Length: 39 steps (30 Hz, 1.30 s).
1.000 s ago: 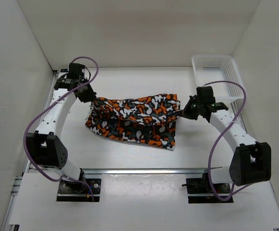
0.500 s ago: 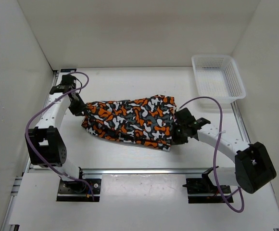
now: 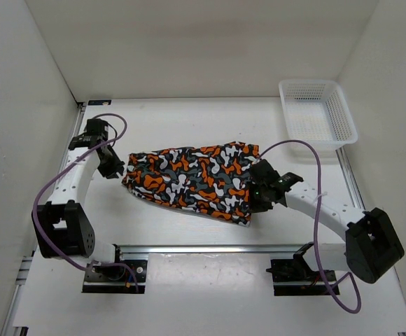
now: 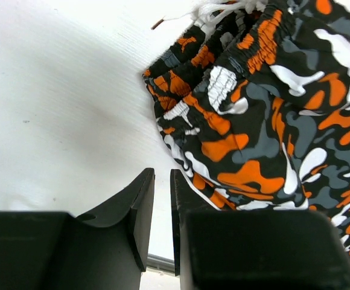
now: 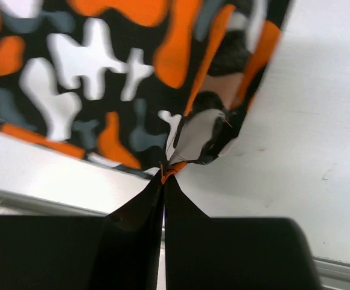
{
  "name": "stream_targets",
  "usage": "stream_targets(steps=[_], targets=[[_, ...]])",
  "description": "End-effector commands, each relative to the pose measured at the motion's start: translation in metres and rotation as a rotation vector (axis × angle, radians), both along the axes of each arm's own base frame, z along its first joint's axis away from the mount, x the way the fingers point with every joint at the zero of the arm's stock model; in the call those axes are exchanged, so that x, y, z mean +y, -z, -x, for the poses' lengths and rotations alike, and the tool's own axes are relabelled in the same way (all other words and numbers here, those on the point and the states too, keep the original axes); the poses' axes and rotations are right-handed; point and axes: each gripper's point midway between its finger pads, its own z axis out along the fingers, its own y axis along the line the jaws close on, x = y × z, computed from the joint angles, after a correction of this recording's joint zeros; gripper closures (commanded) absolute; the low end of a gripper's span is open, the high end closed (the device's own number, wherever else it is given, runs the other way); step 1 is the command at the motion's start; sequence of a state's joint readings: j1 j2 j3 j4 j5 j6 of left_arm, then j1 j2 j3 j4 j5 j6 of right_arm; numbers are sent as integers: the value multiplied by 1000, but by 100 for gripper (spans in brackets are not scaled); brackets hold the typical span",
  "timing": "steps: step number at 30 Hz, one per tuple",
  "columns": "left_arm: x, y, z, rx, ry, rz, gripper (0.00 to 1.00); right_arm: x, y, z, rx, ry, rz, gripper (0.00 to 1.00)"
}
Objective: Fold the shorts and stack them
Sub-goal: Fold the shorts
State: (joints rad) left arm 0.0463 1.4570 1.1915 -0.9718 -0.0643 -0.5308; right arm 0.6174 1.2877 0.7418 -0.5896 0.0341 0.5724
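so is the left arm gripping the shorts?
No, the left gripper is off the shorts: its jaws stand slightly apart with only bare table between them.

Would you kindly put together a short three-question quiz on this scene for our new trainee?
1. What sits between the fingers of the left gripper?
2. Which one pinches the edge of the shorts? A left gripper, B right gripper, C neither.
3. True or false: the shorts lie inside the white basket.
Key: 1 nothing; 2 B; 3 false, they lie on the table.
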Motion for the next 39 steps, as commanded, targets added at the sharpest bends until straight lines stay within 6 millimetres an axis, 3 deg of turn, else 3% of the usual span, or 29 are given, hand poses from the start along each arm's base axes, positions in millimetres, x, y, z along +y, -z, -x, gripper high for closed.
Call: stream_targets(steps=[1, 3, 8, 9, 12, 14, 15, 16, 22, 26, 31, 35, 39], targets=[[6, -1, 9, -7, -8, -27, 90, 21, -37, -6, -103, -63, -30, 100], [2, 8, 8, 13, 1, -3, 90, 29, -50, -5, -127, -89, -38, 100], [-15, 20, 2, 18, 44, 62, 74, 43, -58, 9, -163, -163, -23, 100], [-15, 18, 2, 9, 45, 61, 68, 45, -58, 11, -163, -174, -24, 100], [-27, 28, 0, 27, 130, 102, 29, 42, -49, 18, -136, -166, 0, 100], [-24, 40, 1, 70, 124, 91, 32, 39, -41, 21, -115, -158, 15, 100], [-19, 49, 2, 102, 98, 65, 44, 35, -38, 21, -114, -154, 29, 100], [-16, 52, -1, 103, 93, 52, 48, 35, -38, 22, -114, -154, 29, 100], [-13, 66, -17, 99, 66, 38, 58, 34, -38, 19, -121, -129, 35, 100], [-11, 68, -33, 84, 63, 27, 55, 34, -35, 19, -114, -129, 42, 100], [-9, 87, -36, 141, 59, 20, 53, 32, -32, 21, -108, -129, 48, 100], [-7, 89, -43, 136, 56, 11, 55, 32, -32, 21, -108, -129, 48, 100], [-7, 90, -46, 135, 47, 14, 83, 32, -32, 21, -108, -129, 48, 100]])
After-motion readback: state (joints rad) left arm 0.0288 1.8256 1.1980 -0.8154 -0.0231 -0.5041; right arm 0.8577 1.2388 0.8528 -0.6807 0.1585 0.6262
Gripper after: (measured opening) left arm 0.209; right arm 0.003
